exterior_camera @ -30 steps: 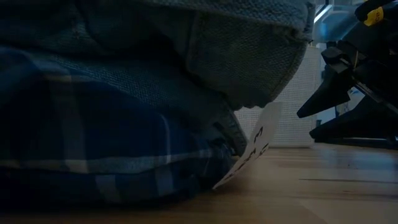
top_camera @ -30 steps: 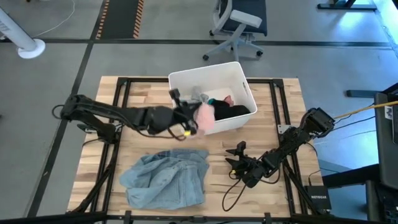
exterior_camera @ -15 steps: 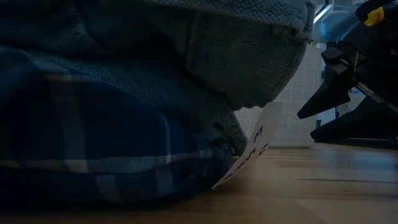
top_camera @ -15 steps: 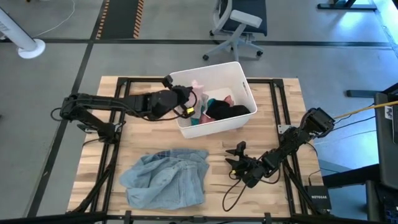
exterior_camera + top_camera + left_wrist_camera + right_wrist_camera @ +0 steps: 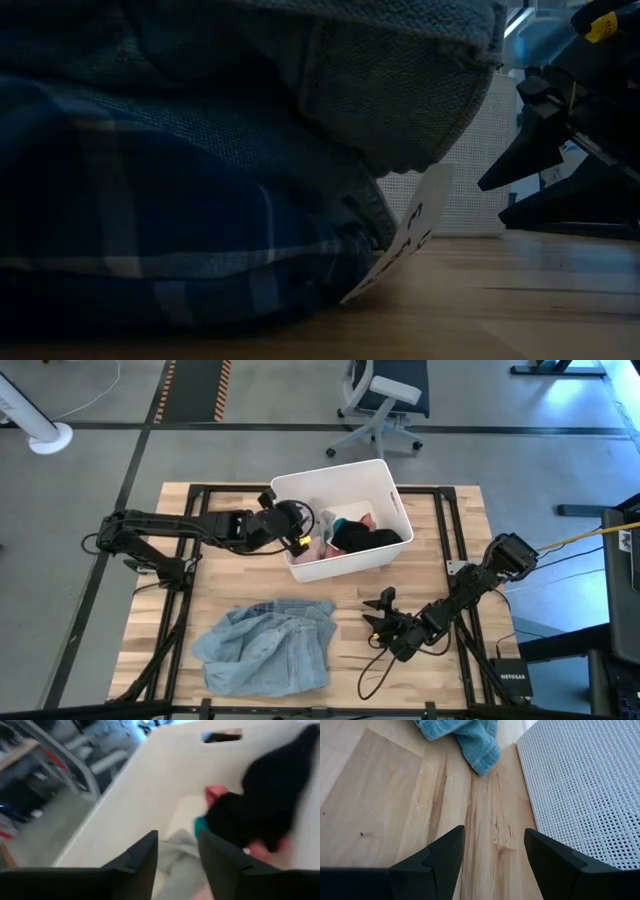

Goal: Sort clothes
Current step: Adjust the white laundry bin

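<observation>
Over the white bin [image 5: 390, 495], our left gripper [image 5: 297, 528] hangs with its fingers apart and nothing between them. Inside the bin lie the pink piece [image 5: 327, 547], the black piece [image 5: 365, 539] and a bit of teal cloth [image 5: 201, 825]. Our right gripper [image 5: 378, 612] waits low near the table's front, fingers apart and empty. Nearby, the big grey-blue shirt [image 5: 265, 645] lies crumpled on the wood. We think our fingers could snag cloth on the way out and pull it over the rim.
</observation>
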